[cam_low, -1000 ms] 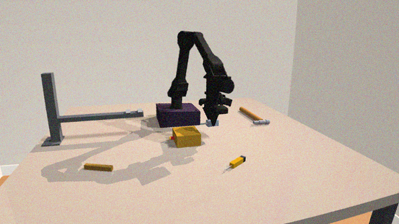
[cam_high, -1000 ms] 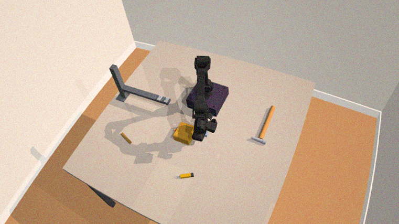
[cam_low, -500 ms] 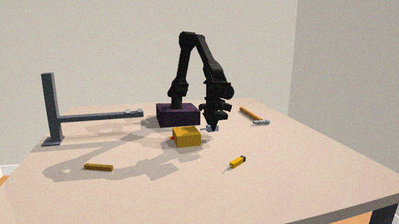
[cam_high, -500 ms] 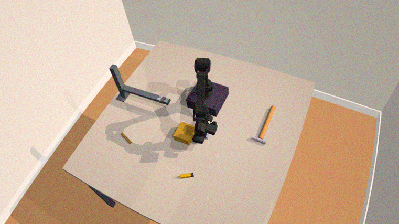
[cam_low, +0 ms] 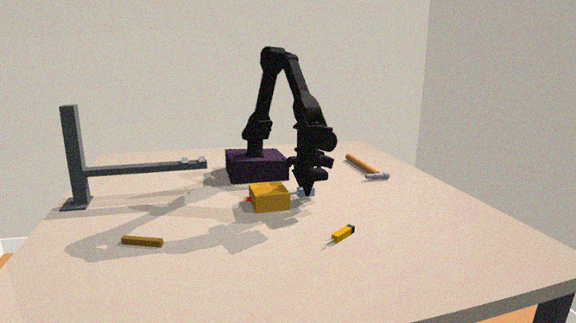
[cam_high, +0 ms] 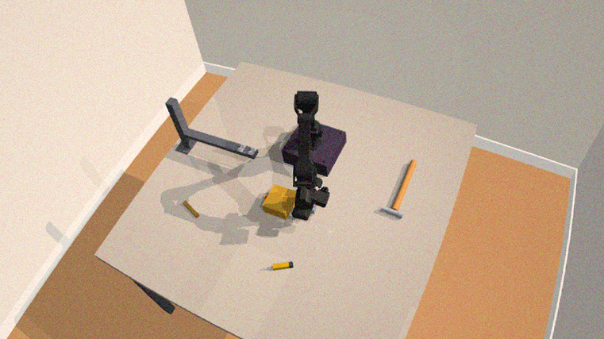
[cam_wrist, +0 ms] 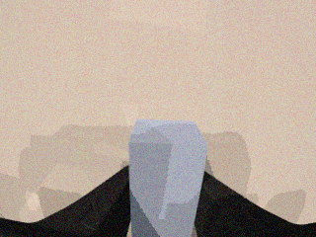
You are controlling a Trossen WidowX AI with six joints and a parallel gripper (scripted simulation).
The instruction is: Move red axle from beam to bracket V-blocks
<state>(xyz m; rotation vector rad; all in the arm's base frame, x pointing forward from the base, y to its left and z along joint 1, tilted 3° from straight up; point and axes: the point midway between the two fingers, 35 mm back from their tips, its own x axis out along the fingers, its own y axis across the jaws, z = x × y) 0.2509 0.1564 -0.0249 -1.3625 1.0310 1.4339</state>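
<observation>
Red axle [cam_high: 264, 195] [cam_low: 248, 199]: in the yellow beam [cam_high: 279, 200] [cam_low: 270, 198], one short end showing on the side toward the desk's left edge as seen from above; remainder hidden.
Beam: single block, on the desk [cam_high: 345, 266] [cam_low: 314, 269], well in from all edges; thin rod [cam_low: 295, 193] at its opposite side, whether touching or apart cannot be told.
Gripper [cam_low: 307, 191] [cam_wrist: 162, 176]: one, black, fingers closed on a pale blue-grey block [cam_high: 313, 208] [cam_low: 300, 192] [cam_wrist: 185, 158], from which the rod runs toward the beam; arm [cam_high: 304, 144] [cam_low: 301, 86] bent above, on a dark purple base [cam_high: 337, 146] [cam_low: 237, 167] toward the desk's far edge.
Bracket [cam_high: 215, 143] [cam_low: 137, 169]: grey, upright post by the left edge, bar reaching inward; two pale V-blocks [cam_high: 241, 148] [cam_low: 184, 160] near the bar's free end, no axle in them.
Hammer [cam_high: 403, 187] [cam_low: 362, 164]: orange handle, grey head, lying near the right edge.
Yellow stick [cam_high: 190, 209] [cam_low: 142, 240]: lying toward the near left corner.
Yellow-handled knife [cam_high: 282, 266] [cam_low: 342, 234]: lying between beam and near edge.
</observation>
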